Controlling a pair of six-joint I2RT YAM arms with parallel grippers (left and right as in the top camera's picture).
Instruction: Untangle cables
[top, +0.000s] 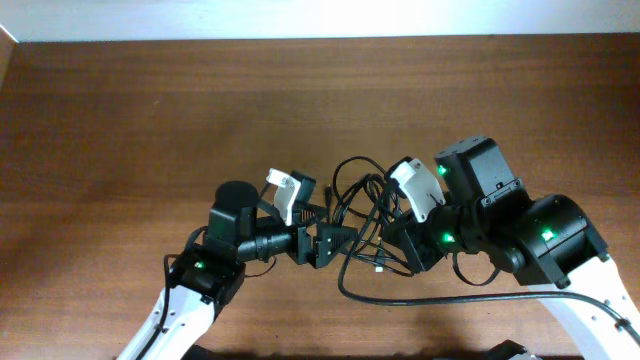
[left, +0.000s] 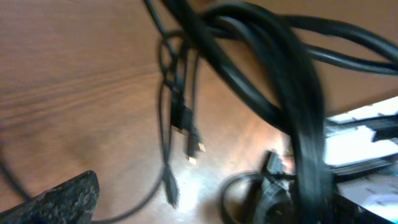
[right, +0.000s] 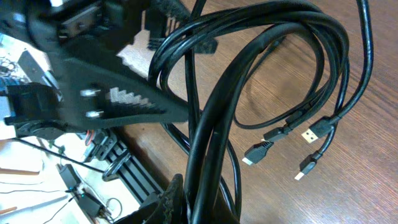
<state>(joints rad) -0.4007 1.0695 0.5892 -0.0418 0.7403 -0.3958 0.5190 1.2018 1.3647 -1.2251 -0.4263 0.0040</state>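
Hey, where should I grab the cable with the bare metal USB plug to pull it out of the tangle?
Probably best: pinch the black housing of the USB plug, just behind its metal tip, coming from the side away from the cable bundle. That end is free and stiff; within the bundle the cords overlap closely.

We find the cables (top: 360, 212) over the counter (top: 120, 120) between the tools: left tool (top: 333, 244) at their left, right tool (top: 403, 240) at their right, plug ends (top: 381, 266) toward the front.

Bent inward with left black-and-white arm (top: 203, 272) and right black-and-white arm (top: 548, 238), wrists nearly meeting. Pointing jaws at each other; grip unclear.
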